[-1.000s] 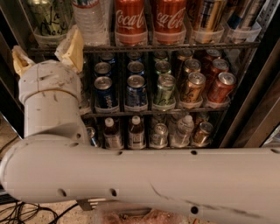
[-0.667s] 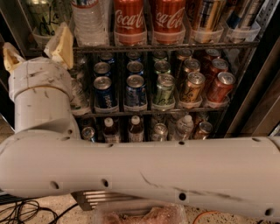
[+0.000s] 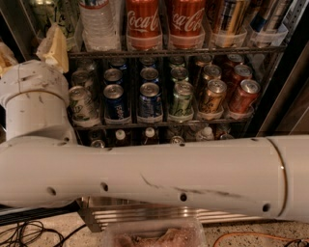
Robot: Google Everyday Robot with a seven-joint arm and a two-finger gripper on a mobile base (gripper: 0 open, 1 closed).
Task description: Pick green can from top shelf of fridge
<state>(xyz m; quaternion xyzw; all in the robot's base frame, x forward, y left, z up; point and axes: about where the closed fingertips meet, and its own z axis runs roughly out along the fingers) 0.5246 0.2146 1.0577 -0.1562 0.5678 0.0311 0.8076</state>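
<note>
One pale green can (image 3: 44,13), dark scribbles, upper left; gripper (image 3: 30,44) just below, jaws spread wide.

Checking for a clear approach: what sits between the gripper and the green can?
Nothing that the camera view shows: the open gripper sits just below the green can, at the left end of the top shelf.

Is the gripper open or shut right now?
Open. The gripper, at the upper left by the top shelf, has its two pale fingers spread wide, with nothing seen between them.
</note>
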